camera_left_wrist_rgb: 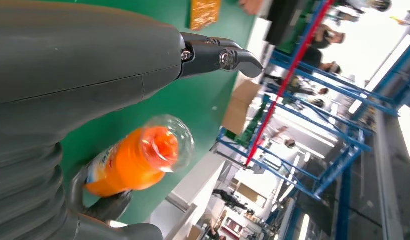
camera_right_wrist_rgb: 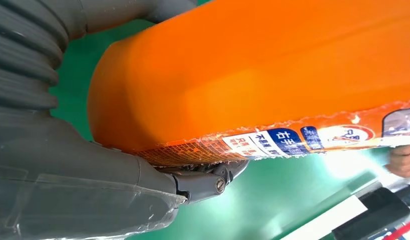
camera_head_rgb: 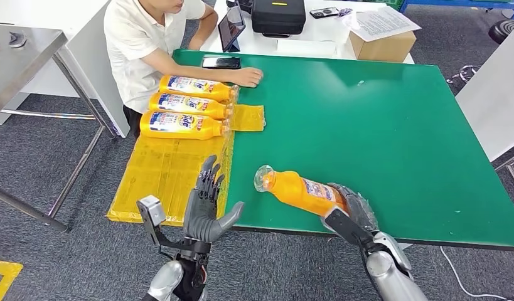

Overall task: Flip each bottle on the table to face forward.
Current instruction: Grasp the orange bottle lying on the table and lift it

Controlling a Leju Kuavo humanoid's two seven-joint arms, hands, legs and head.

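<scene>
- Three orange plastic bottles (camera_head_rgb: 188, 105) lie label-up on the yellow sheet (camera_head_rgb: 166, 172), far left: apparently done.
- Right hand (camera_head_rgb: 349, 210) grips the fourth orange bottle (camera_head_rgb: 298, 188) near the green table's (camera_head_rgb: 380, 125) front edge, unfinished.
- Left hand (camera_head_rgb: 207, 204) spread, holding nothing.

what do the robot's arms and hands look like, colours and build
Silver metal forearms end in dark grey hands. The left robot hand has a smooth grey palm and darker jointed fingers. The right robot hand wears a clear plastic wrap. Wrist views show grey ribbed covers.
</scene>
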